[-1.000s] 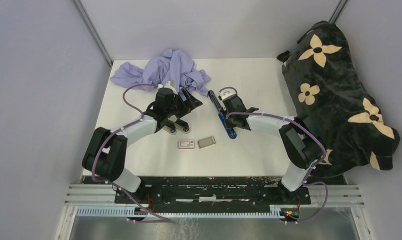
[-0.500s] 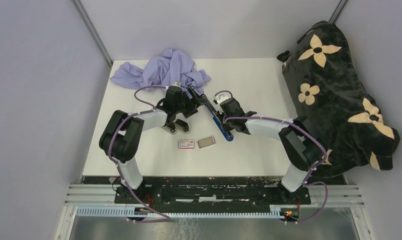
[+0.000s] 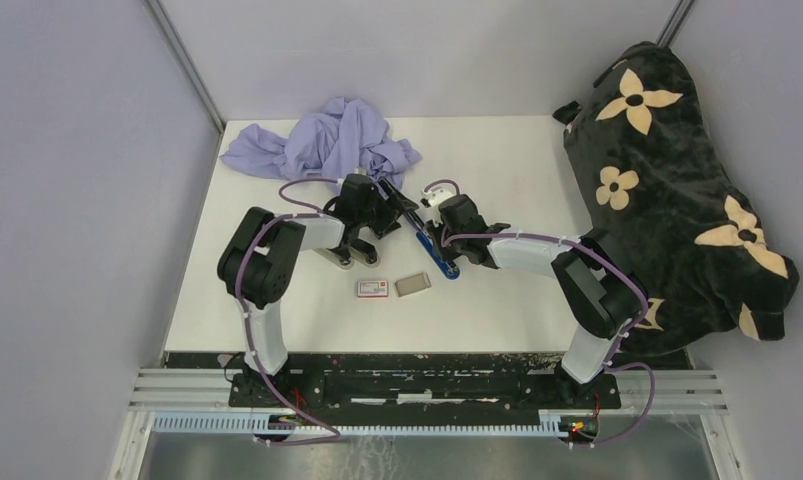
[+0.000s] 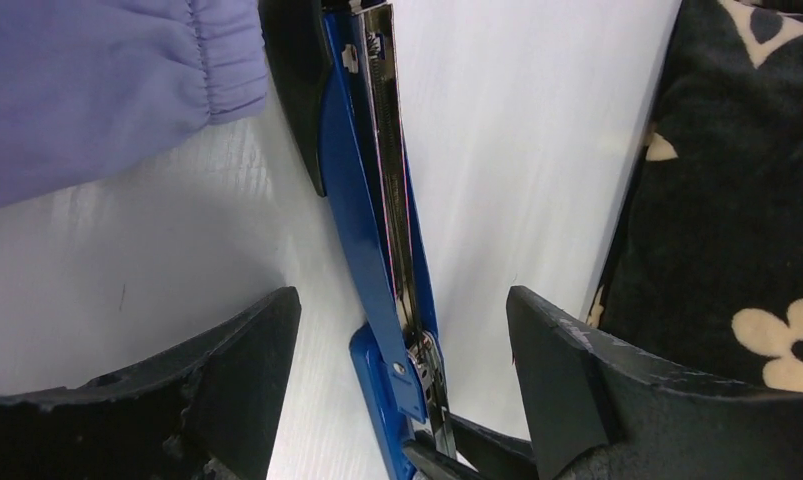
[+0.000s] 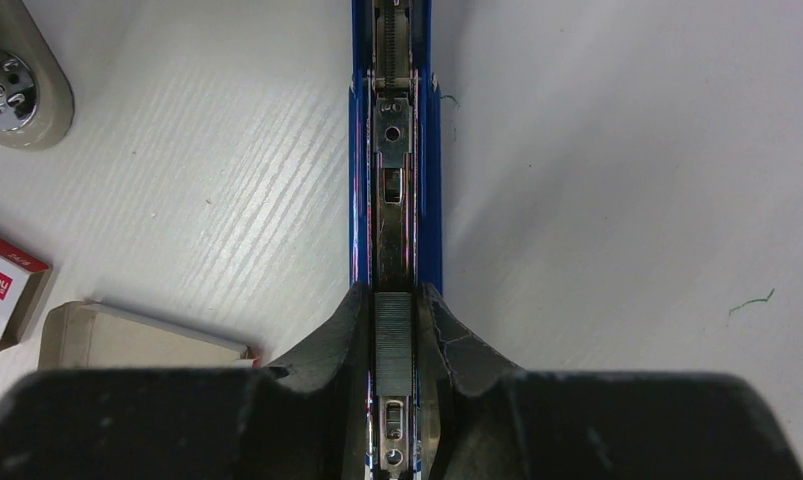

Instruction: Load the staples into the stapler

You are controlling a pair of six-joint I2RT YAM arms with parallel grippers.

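Pinching the staples (image 5: 395,338) in the right gripper (image 5: 395,297), down in the channel of the open blue stapler (image 5: 397,150). Straddling it with the left gripper (image 4: 402,305), spread wide, empty. Resting on a white table (image 3: 517,170), grey walls (image 3: 77,200) around, purple cloth (image 3: 327,140) behind. Reaching inward with left arm (image 3: 262,255) and right arm (image 3: 587,275), elbows out.

There were two robot arms (image 3: 267,262), one blue stapler (image 3: 434,250), one staple strip (image 5: 395,336), one red-and-white box (image 3: 373,289), one grey tray (image 3: 412,285), two beige oval pieces (image 3: 347,258), one purple cloth (image 3: 327,140) and one black flowered cloth (image 3: 667,190).
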